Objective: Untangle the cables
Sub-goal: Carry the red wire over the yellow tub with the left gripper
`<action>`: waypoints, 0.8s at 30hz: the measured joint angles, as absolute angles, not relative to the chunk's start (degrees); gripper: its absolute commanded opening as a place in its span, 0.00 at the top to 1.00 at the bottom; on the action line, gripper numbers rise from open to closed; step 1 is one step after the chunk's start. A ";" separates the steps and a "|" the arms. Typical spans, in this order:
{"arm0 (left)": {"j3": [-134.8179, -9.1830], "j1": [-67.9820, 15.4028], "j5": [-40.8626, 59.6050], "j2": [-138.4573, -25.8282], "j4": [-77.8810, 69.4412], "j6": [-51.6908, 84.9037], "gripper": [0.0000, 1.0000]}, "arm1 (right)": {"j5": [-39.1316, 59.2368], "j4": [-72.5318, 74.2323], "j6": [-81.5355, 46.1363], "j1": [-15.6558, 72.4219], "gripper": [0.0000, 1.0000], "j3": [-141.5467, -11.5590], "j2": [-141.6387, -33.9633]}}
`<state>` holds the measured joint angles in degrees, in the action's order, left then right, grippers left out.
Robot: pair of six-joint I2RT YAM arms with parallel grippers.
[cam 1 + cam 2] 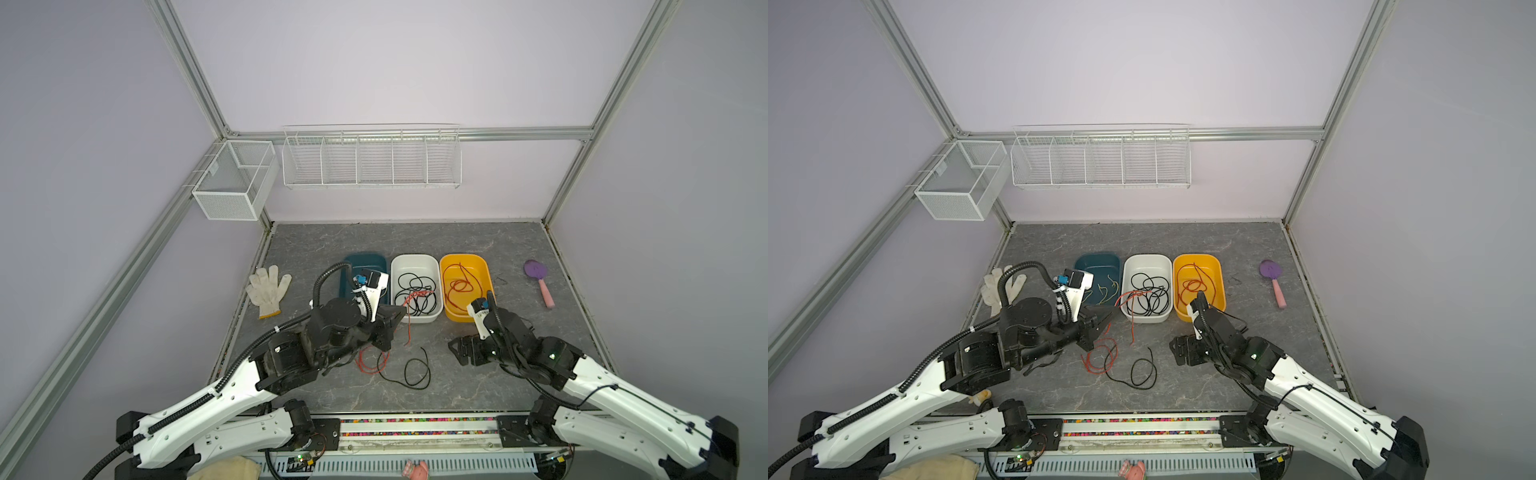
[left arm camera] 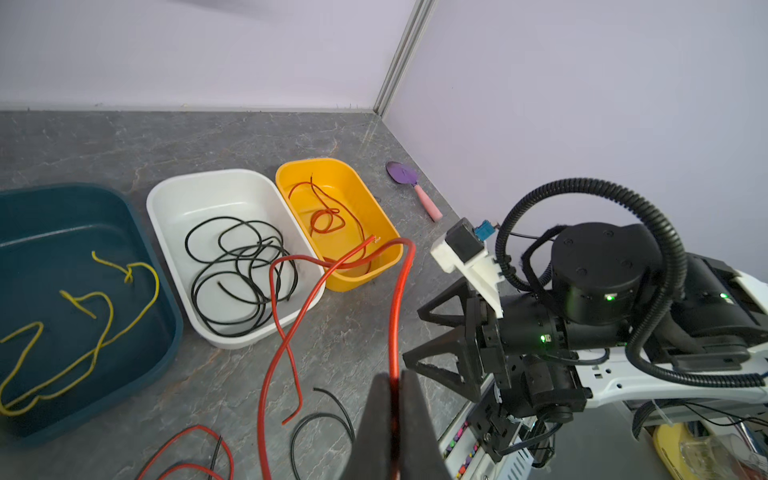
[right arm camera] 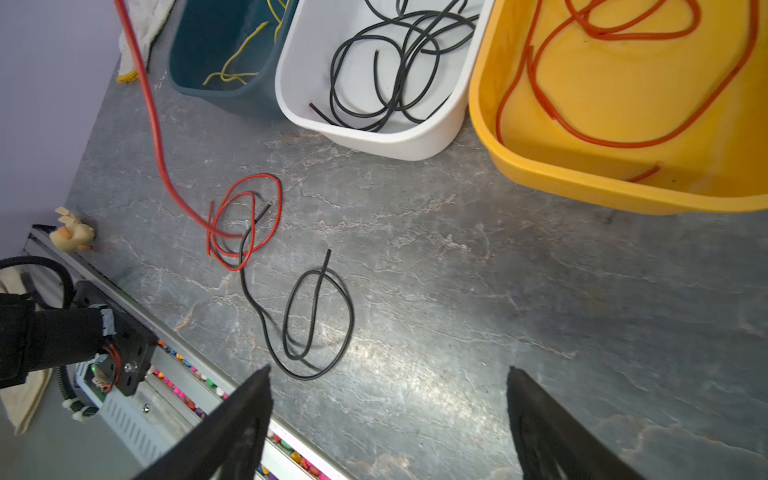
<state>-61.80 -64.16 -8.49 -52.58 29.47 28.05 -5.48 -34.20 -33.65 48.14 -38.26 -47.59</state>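
Note:
My left gripper (image 2: 392, 376) is shut on a long red cable (image 2: 397, 299), held above the table in front of the tubs. That cable arches over the near rims of the white tub (image 2: 208, 178) and the yellow tub (image 2: 316, 164), and its other length hangs down to the table. On the table lie a small red cable loop (image 3: 249, 220) and a black cable (image 3: 318, 316), crossing each other. My right gripper (image 3: 388, 368) is open and empty, low over bare table to the right of the black cable. In both top views the left gripper (image 1: 399, 313) and the right gripper (image 1: 457, 353) show.
A teal tub (image 1: 365, 257) holds yellow cables, the white tub (image 1: 415, 257) black ones, the yellow tub (image 1: 463, 257) red ones. A white glove (image 1: 266, 291) lies at the left, a purple spoon (image 1: 536, 270) at the right. A bead-filled rail (image 1: 415, 428) runs along the front edge.

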 measured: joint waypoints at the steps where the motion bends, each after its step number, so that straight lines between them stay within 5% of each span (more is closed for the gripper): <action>1: -64.10 -64.16 -8.43 -54.43 29.98 27.09 1.00 | -6.11 -35.27 -33.78 48.14 0.12 -38.26 -46.37; 13: -86.98 -64.16 -4.01 -73.52 31.66 17.58 1.00 | -16.49 -46.81 -39.09 48.14 0.11 -38.00 -28.29; 24: -105.78 -64.12 2.31 -89.78 32.23 12.53 1.00 | -21.98 -50.85 -43.29 48.14 0.11 -37.06 -24.18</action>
<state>-105.78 -64.12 2.31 -89.78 32.23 12.53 -21.98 -50.85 -43.29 48.14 -37.06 -24.18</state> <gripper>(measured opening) 0.049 0.885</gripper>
